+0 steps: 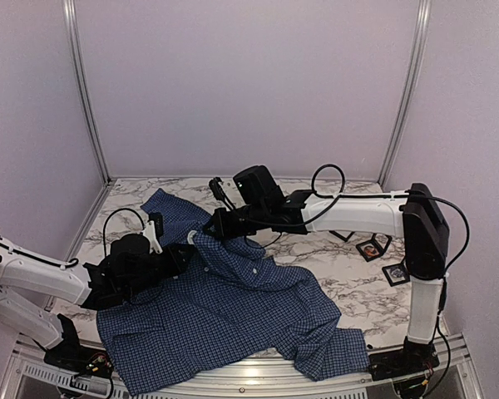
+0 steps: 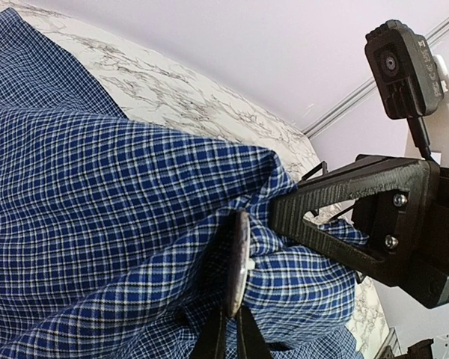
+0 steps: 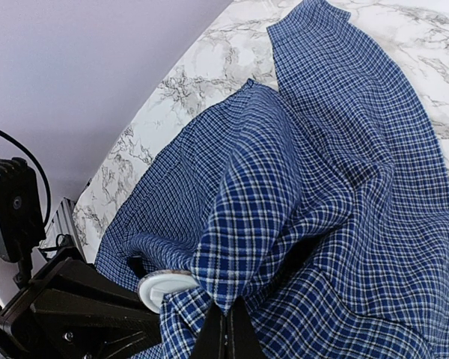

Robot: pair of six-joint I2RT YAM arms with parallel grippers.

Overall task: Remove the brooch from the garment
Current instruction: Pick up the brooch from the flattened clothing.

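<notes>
The left end effector [image 2: 232, 321] is nearly closed and pinches the brooch [image 2: 240, 254]. The brooch shows edge-on from the left wrist and as a pale round disc from the right wrist, and it sits against a raised fold of the garment [image 1: 233, 307]. The dark blue checked garment lies spread over the marble bench [image 1: 349, 291], bunched up near its middle. Just right of the brooch, the right end effector [image 3: 224, 325] is closed tight on that fold of cloth. At far right, two small framed pieces [image 1: 371, 248] lie on the bench, apart from the garment.
</notes>
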